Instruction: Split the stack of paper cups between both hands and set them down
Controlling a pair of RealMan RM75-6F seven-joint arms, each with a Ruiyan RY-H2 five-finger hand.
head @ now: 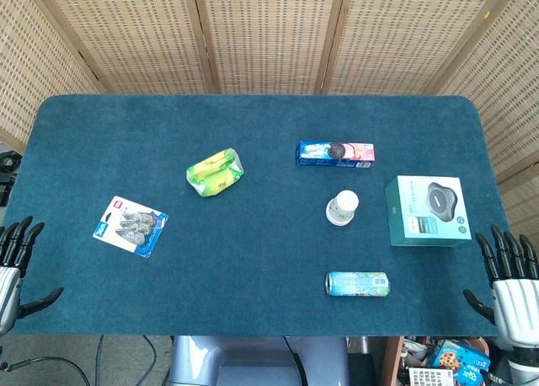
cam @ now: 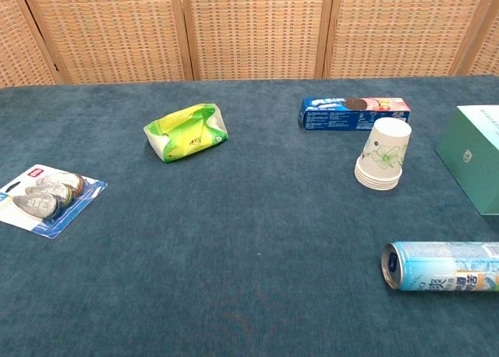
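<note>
The stack of white paper cups [head: 342, 207] with a green leaf print stands upside down on the blue table, right of the middle; the chest view shows the cup stack [cam: 383, 155] with several rims at its base. My left hand [head: 14, 266] hangs at the table's front left corner, fingers spread, holding nothing. My right hand [head: 510, 283] is at the front right corner, fingers spread and empty. Both hands are far from the cups and appear only in the head view.
A blue cookie box [head: 335, 153] lies behind the cups. A teal carton [head: 427, 211] sits to their right, a lying can [head: 357, 283] in front. A green snack bag [head: 215, 173] and a blister pack [head: 130, 226] lie to the left.
</note>
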